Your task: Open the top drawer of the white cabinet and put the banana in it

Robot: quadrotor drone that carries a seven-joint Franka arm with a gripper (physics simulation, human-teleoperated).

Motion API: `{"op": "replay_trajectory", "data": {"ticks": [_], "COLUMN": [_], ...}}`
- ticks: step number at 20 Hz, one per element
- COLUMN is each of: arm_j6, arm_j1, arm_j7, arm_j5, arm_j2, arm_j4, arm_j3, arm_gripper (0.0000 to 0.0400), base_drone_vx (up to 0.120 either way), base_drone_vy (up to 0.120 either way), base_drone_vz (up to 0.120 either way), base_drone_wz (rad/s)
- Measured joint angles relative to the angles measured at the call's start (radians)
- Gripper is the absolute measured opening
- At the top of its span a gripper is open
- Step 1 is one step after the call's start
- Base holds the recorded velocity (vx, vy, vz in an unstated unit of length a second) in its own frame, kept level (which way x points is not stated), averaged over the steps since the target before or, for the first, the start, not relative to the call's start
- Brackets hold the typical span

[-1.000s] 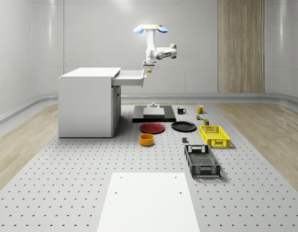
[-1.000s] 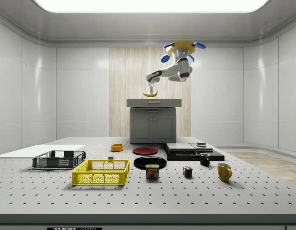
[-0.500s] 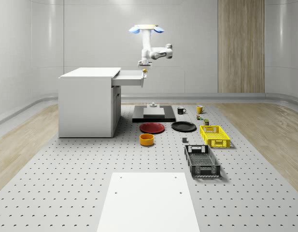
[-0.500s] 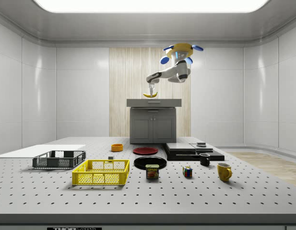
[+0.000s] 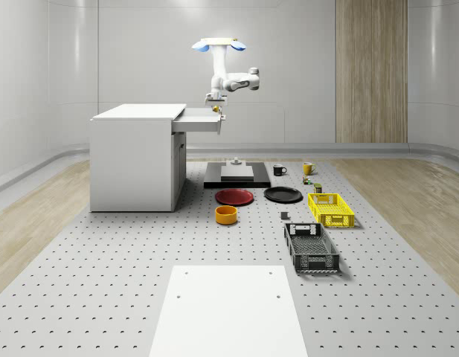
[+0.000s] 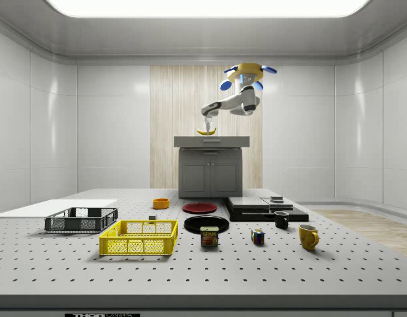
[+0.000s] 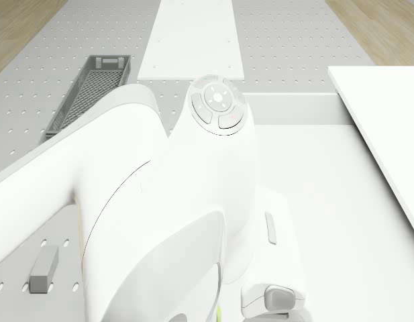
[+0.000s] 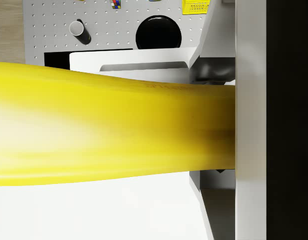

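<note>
A drone (image 5: 217, 44) hovers above the open top drawer (image 5: 201, 122) of a white cabinet (image 5: 136, 156). Its gripper (image 6: 206, 125) is closed on a banana (image 6: 206, 131), held just over the drawer's front end. The banana lies level (long axis across the side view), ends curving slightly upward. It is probably light, soft and easily bruised; mid-length is the sensible hold.
</note>
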Motion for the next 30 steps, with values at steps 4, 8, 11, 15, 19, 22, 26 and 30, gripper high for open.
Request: {"op": "replay_trajectory", "data": {"ticks": [4, 8, 11, 15, 19, 22, 26, 30], "arm_j6": [0.000, 0.000, 0.000, 0.011, 0.029, 0.040, 0.048, 0.055], "arm_j1": [0.000, 0.000, 0.000, 0.004, 0.012, 0.018, 0.023, 0.028], "arm_j7": [0.000, 0.000, 0.000, 0.000, -0.002, -0.004, -0.004, -0.004], "arm_j5": [0.000, 0.000, 0.000, 0.028, 0.075, 0.107, 0.135, 0.159], "arm_j2": [0.000, 0.000, 0.000, 0.000, 0.001, 0.004, 0.008, 0.012], "arm_j4": [0.000, 0.000, 0.000, 0.004, 0.012, 0.018, 0.025, 0.032], "arm_j3": [0.000, 0.000, 0.000, 0.030, 0.081, 0.115, 0.144, 0.169], "arm_gripper": [0.0200, 0.0200, 0.0200, 0.0200, 0.0200, 0.0200, 0.0200, 0.0200], "base_drone_vx": [0.000, 0.000, 0.000, 0.000, 0.000, 0.000, 0.000, 0.000], "base_drone_vy": [-0.120, -0.120, -0.120, -0.020, 0.000, 0.000, 0.000, 0.000], "base_drone_vz": [0.000, 0.000, 0.000, 0.000, 0.000, 0.000, 0.000, 0.000], "base_drone_wz": [0.000, 0.000, 0.000, 0.000, 0.000, 0.000, 0.000, 0.000]}}
